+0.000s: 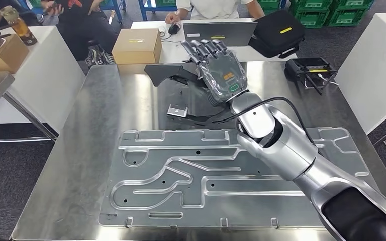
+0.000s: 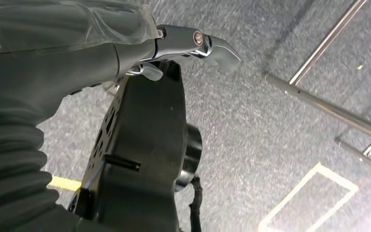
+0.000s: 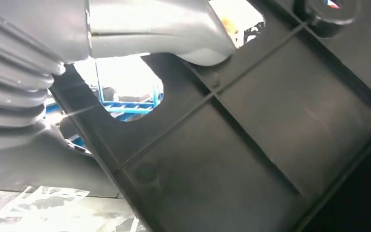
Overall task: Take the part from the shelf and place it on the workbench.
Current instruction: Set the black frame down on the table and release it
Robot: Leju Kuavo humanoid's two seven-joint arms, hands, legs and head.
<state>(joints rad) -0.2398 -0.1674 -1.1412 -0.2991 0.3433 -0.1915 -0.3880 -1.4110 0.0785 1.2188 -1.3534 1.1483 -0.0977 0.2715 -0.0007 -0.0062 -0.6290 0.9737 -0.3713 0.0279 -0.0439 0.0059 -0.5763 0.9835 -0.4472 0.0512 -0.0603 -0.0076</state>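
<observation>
desk point(image 1: 105, 100): a big shiny metal top. It fills most of the head view.
plate point(image 1: 181, 181): a wide flat metal sheet with cut grooves. It lies on the near half of the desk, long side going left to right.
right arm point(image 1: 301, 160): silver. It comes in from the low right and reaches across the plate toward the far side of the desk.
part point(image 1: 181, 75): a flat black plastic piece with ribs and holes. It is held up above the far middle of the desk by the right hand, past the plate. Its long side runs mostly left to right. One thin end points left, toward the box. A lower bit point(image 1: 178, 111) with a small silver tab is the right wrist's camera mount, not the part.
right hand point(image 1: 218, 70): on top of the part, fingers stretched out away from the robot. In the right wrist view the thumb point(image 3: 174, 29) lies against the ribbed black face of the part point(image 3: 251, 145).
left hand point(image 2: 53, 63): hangs over grey floor point(image 2: 280, 159). Its fingers do not show well enough to tell if they are spread or curled.
bag point(image 1: 276, 32): black, on the table behind the desk.
box point(image 1: 136, 45): brown card, past the desk's far left corner.
person point(image 1: 216, 7): sits behind a grey laptop point(image 1: 220, 32).
</observation>
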